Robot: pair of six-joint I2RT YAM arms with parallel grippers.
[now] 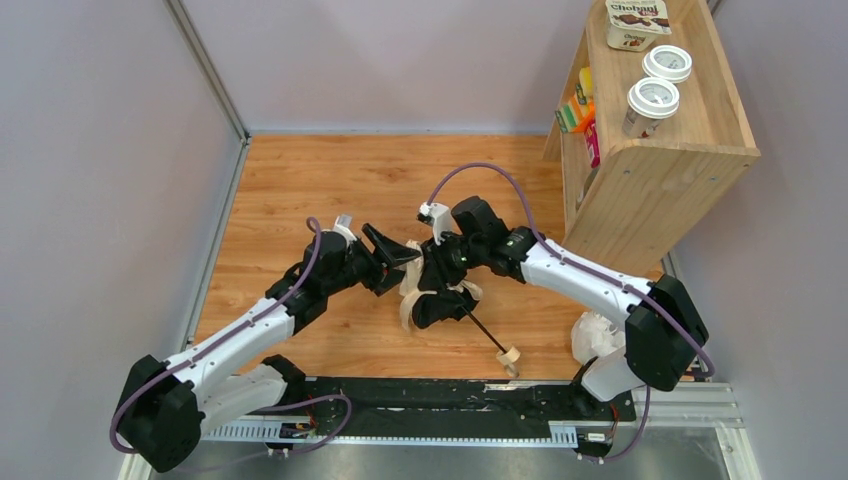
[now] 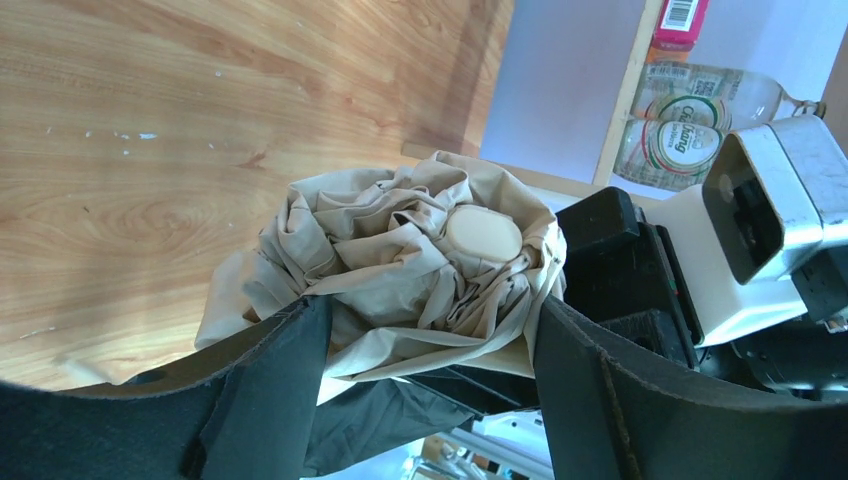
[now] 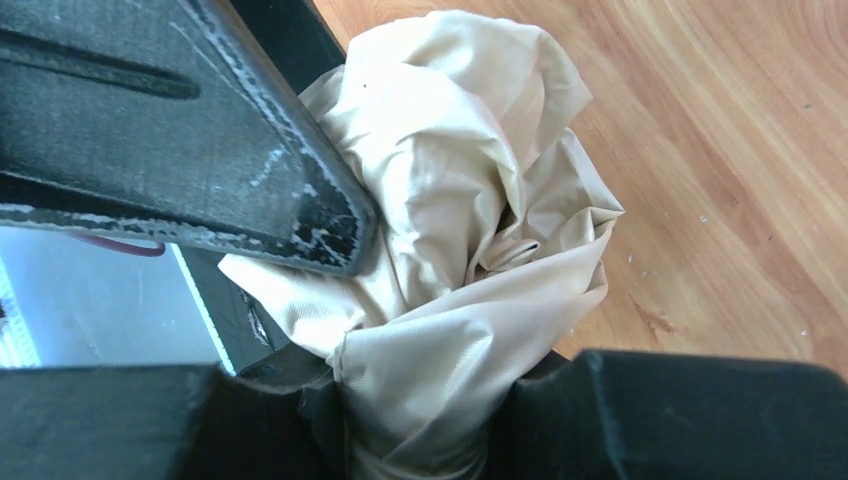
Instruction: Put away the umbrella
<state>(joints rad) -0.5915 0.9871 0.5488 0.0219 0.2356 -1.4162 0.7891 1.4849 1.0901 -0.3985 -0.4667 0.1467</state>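
While your right pincer [image 3: 425, 405] was clenched on a twisted neck of the umbrella [image 1: 437, 300], the cream canopy [image 3: 470, 200] bunched out beyond its fingers. That looked like a hold meant to gather the loose fabric and stop it spreading. Your left pincer [image 2: 430, 312] stood released, its two fingers wide apart with the crumpled canopy and its round pale cap [image 2: 483, 233] between them. I judged you had it there to take or steady the bundle from the opposite side, though whether the pads pressed the cloth I could not tell.

The umbrella was near the middle of the worktop [image 1: 330, 180]. Its dark shaft [image 1: 485, 332] ran toward the near edge and ended in the wooden knob [image 1: 510, 357], just short of the black rail [image 1: 430, 398]. You had bare wood on the far side and to the left. The tighter side was the right, where the wooden shelf [image 1: 655, 170] stood at the worktop's corner and a white bag [image 1: 592, 335] lay by the right arm's base. Swinging the shaft that way would, in my judgement, risk catching the knob on the bag or the rail
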